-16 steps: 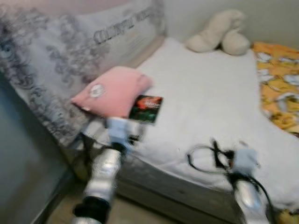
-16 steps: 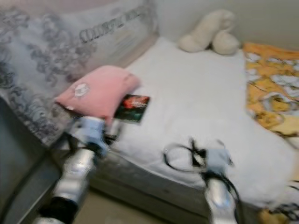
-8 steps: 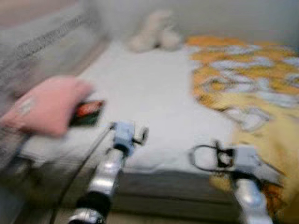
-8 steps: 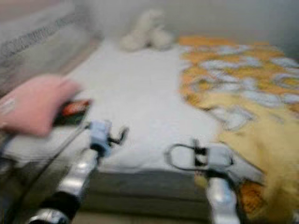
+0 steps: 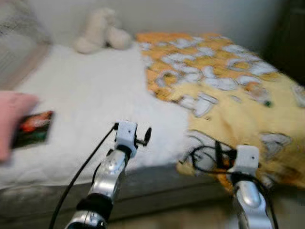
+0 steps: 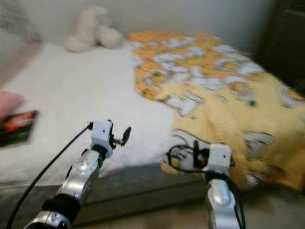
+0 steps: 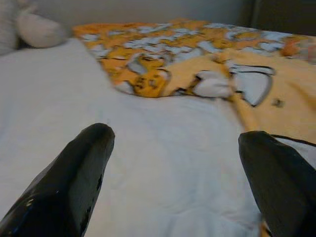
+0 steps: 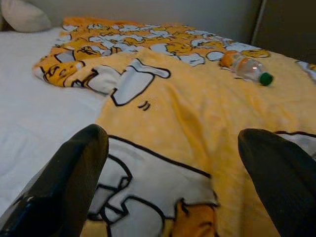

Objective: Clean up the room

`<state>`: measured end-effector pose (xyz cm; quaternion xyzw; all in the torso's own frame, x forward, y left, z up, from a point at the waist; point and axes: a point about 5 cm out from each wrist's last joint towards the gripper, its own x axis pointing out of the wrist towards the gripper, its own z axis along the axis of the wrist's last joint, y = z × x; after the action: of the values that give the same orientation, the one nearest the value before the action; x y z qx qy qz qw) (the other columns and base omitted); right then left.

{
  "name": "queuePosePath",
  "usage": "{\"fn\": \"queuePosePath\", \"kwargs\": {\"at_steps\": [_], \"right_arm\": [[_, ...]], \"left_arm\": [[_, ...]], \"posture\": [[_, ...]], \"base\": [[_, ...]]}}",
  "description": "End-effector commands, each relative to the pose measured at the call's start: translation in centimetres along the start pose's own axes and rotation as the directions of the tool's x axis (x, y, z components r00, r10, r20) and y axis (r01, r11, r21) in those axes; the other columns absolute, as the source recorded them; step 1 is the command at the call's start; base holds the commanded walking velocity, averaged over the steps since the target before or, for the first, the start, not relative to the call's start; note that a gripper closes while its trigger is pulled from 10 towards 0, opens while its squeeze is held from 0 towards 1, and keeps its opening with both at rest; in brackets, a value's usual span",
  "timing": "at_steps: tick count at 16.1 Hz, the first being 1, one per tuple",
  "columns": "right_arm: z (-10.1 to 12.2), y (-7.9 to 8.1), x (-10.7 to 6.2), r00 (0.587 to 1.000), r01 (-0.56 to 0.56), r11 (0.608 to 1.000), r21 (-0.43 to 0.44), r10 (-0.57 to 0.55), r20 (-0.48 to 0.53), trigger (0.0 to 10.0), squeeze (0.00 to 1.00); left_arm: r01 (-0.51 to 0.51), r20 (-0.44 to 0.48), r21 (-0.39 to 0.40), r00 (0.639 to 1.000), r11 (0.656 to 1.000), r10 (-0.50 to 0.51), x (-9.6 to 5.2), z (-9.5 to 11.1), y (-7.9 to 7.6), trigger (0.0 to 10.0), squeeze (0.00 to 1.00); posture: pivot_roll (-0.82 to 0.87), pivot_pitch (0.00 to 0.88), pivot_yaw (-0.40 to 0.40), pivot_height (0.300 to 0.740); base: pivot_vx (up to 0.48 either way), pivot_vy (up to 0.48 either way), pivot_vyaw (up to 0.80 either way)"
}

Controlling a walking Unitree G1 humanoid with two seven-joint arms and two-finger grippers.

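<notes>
1. Over the near edge of the bed, the left gripper [image 7: 173,163] is held with its two black fingers [image 7: 74,173] spread wide apart and nothing between them.
2. Directly beyond the left gripper, the white sheet [image 5: 95,90] of the bed is seen, bare and smooth.
3. Ahead and to the right of the left gripper, the crumpled edge of a yellow cartoon-print blanket [image 5: 228,86] lies on the sheet.
4. Far ahead and to the left of the left gripper, a cream plush toy [image 5: 101,29] rests against the wall at the back of the bed.
5. Well to the left of the left gripper, a dark booklet with a red print [image 5: 32,128] lies flat on the sheet, touching a pink cushion [image 5: 10,119] at the picture's edge.
6. Above the blanket's near edge, the right gripper [image 8: 173,163] is held, its fingers [image 8: 69,173] likewise parted wide and empty.
7. Ahead and slightly right of the right gripper, a clear plastic bottle [image 8: 246,67] with an orange label and a green cap lies on its side on the blanket.
8. A black cable [image 5: 78,174] is seen running along the left arm.
9. The head views are blurred.
</notes>
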<state>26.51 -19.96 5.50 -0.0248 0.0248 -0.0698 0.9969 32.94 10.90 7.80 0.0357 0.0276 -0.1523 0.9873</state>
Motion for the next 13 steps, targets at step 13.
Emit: {"fn": "queuePosePath", "kwargs": {"at_steps": [13], "right_arm": [[0.2, 0.5, -0.2, 0.998, -0.061, 0.998, -0.024, 0.061, 0.016, 10.0, 0.0]], "left_arm": [[-0.026, -0.055, -0.043, 0.998, 0.999, 0.024, 0.2, -1.1, 0.2, 10.0, 0.0]], "posture": [[0.05, 0.0, 0.032, 0.74]], "base": [[0.376, 0.0, -0.39]]}}
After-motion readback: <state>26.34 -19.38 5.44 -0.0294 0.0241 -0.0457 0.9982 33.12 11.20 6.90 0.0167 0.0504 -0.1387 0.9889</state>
